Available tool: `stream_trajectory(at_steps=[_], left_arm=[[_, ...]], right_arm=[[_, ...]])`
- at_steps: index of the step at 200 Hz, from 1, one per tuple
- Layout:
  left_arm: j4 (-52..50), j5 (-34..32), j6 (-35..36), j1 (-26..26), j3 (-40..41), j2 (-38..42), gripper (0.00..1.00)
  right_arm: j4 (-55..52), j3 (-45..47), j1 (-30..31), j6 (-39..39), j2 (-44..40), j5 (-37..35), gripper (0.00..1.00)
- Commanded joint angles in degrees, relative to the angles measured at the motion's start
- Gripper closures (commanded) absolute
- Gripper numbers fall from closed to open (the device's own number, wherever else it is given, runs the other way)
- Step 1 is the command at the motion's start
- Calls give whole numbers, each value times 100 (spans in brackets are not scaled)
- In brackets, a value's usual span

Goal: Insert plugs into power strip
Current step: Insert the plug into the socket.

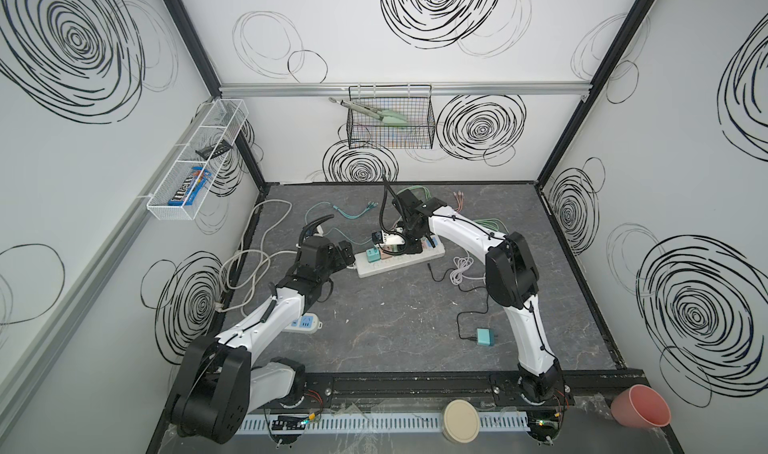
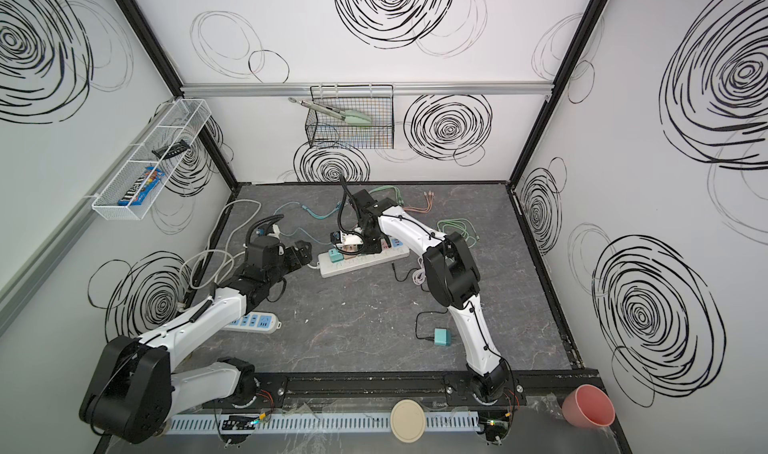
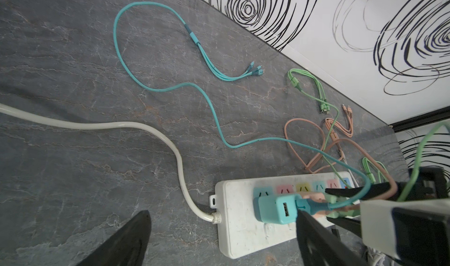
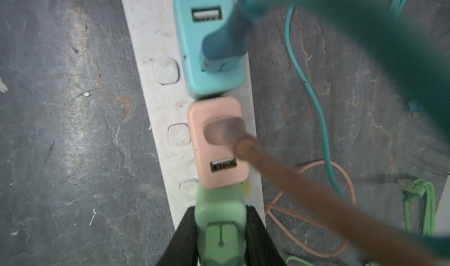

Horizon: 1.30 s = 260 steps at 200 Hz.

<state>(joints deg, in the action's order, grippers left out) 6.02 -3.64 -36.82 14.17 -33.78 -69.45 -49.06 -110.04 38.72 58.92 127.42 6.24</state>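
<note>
Presently, mint green plug (image 4: 216, 204) clamped by right gripper (image 4: 220, 218), just beside pink plug (image 4: 219, 143); straight pressing into power strip (image 4: 146, 33) judged required. Left gripper (image 3: 221, 212) spread wide, empty.

Enclosure: white walls (image 1: 332, 16) marked with black scribbled spirals, joined by black corner posts (image 1: 187, 32). An aluminium rail (image 1: 291, 88) crosses the back wall. The floor (image 1: 395, 327) is dark grey, marbled and scuffed. A white wire shelf (image 1: 226, 113) hangs on a side wall and a black wire basket (image 1: 415, 136) on the rail. Lighting is even.
</note>
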Motion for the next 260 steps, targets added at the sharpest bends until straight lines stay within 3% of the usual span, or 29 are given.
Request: stream_trajectory(at_steps=[1,95,126,159,206,260], left_arm=[[325,74,78,-29,90,-16,4],[392,200,87,-11,78,-208,4],[400,221,96,-11,56,-279,4],[382,199,105,-15,40,-280,4],[365,169,92,-7,34,-288,4],[331,153,96,15,60,-211,4]], right_arm=[[-497,363,136,-205,628,-537,100],[7,-64,2,564,1343,-206,100],[-33,-36,-13,409,1115,0,71],[106,430,-106,306,426,291,53],[953,1625,-154,274,-631,413,44],[1161,1959,-198,104,-866,223,35]])
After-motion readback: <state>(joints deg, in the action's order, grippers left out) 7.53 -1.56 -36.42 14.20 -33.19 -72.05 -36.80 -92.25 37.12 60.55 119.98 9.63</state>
